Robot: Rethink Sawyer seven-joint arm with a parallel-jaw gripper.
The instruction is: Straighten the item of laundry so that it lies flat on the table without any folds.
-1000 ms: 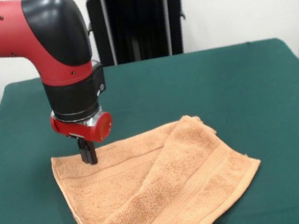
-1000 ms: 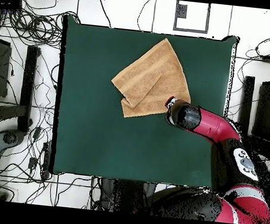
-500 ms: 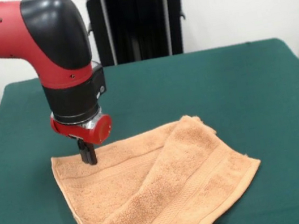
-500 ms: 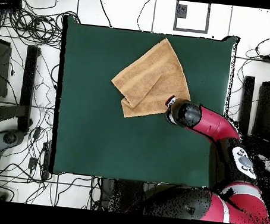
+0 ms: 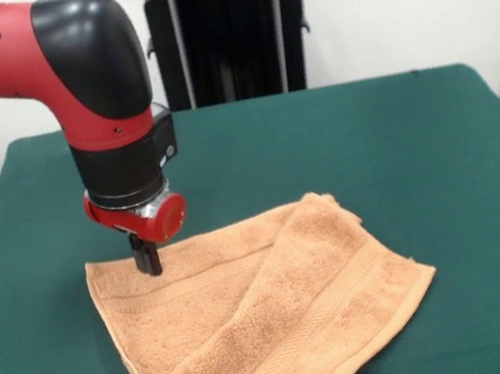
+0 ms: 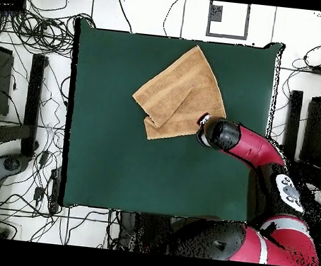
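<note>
The item of laundry (image 5: pixel 262 315) is an orange-tan towel lying on the green table (image 5: pixel 385 135) at the front, left of centre. One side is folded diagonally over the rest, so the right half is doubled. My gripper (image 5: pixel 149 264) points straight down with its dark fingers (image 5: pixel 146 254) together. Their tips rest on the towel's far edge near its left corner; pinched cloth cannot be made out. In the overhead view the towel (image 6: pixel 178 96) lies at the table's (image 6: pixel 118 155) upper middle, and the arm's head (image 6: pixel 216 134) covers the gripper at the towel's lower right corner.
A black stand (image 5: pixel 229 32) rises behind the table's far edge. In the overhead view, cables (image 6: pixel 33 18) and dark equipment (image 6: pixel 33 104) lie on the floor to the left of the table. Green cloth stretches wide to the right of the towel in the front view.
The arm's head has shifted slightly left in the front view. The towel's shape and place have not changed.
</note>
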